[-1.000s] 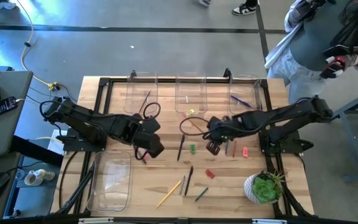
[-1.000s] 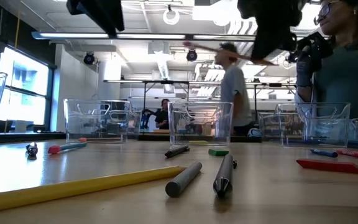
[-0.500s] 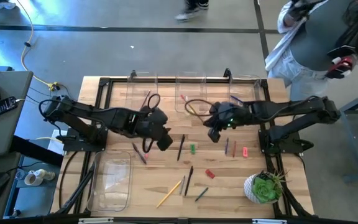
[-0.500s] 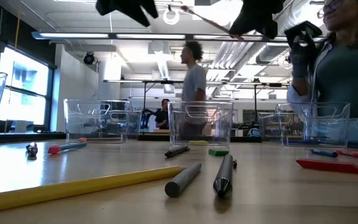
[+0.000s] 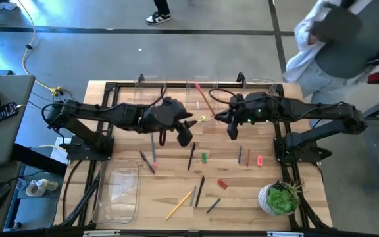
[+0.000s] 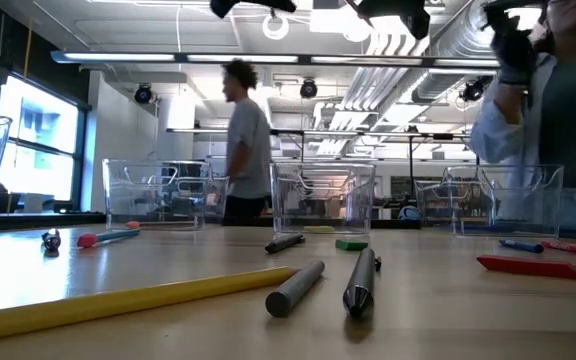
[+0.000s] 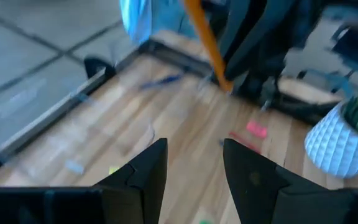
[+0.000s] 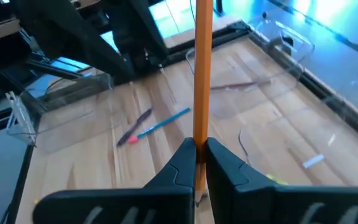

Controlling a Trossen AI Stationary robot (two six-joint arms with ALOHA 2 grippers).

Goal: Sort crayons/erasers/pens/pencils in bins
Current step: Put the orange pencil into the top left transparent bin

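A long clear bin lies at the worktop's near left corner, and three more bins stand in a row along the far edge. The left gripper hangs above the middle of the worktop, just in front of the far bins, its fingers spread apart with nothing between them. Below it, toward the left, a blue pencil and a dark crayon lie on the wood. Near the centre lie a dark pen, a green eraser, a yellow pencil toward the near edge and a red eraser. The right gripper is raised over the far middle of the worktop, its fingers pressed onto an orange pencil that slants up toward the middle far bin. More sticks and a pink eraser lie right of centre, and a potted plant stands at the near right corner.
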